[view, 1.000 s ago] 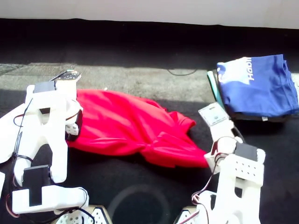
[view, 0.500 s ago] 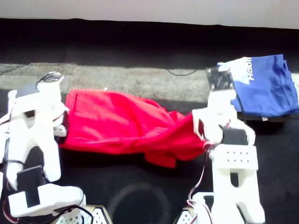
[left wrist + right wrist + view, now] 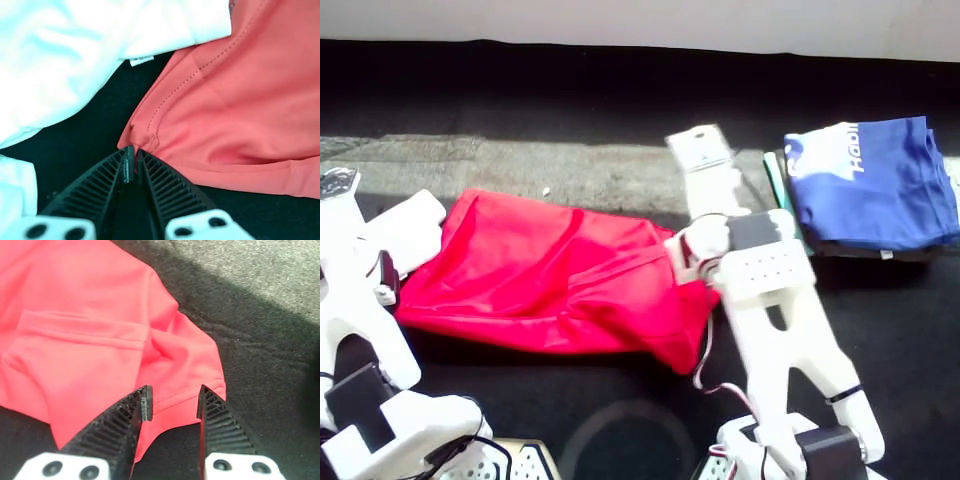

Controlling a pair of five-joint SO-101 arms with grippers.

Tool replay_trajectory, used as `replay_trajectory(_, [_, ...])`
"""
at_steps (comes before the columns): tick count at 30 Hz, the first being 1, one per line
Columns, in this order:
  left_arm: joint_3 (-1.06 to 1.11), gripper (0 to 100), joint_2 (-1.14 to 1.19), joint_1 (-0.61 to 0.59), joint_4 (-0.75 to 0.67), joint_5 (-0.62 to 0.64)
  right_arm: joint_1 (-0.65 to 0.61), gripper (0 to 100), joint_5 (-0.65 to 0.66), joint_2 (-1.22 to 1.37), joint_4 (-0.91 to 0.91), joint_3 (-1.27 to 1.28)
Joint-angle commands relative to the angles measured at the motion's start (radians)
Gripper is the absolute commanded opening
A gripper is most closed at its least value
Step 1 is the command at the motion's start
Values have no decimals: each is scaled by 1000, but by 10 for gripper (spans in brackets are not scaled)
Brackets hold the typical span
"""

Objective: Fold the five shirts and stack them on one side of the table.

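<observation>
Near the table's (image 3: 570, 165) left edge, the left gripper (image 3: 132, 153) thinly pinches the red shirt (image 3: 550, 270), risking slippage under tension; the right gripper (image 3: 174, 400) gapes.

A red shirt (image 3: 550, 270) lies spread between the left arm (image 3: 360, 320) and right arm (image 3: 770, 275); a folded blue shirt (image 3: 875, 180) sits far right.

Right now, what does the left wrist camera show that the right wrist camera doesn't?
Left wrist: white cloth beside the red shirt, and the left gripper shut on the shirt's hem. Right wrist: a grey mat past the shirt, and the right gripper open over the shirt's edge. Both: the red shirt on the dark table.
</observation>
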Motion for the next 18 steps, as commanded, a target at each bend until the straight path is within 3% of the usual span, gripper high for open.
replay_trajectory(1, [-27, 9, -35, -12, -12, -11, -35, 152, -40, 10, -12, -62])
replay_trajectory(6, [-35, 9, -35, -12, -12, -11, -108, 152, -123, 122, -56, -140])
replay_trajectory(18, [-27, 9, -36, -4, -12, -11, -176, 152, -196, 545, 272, -647])
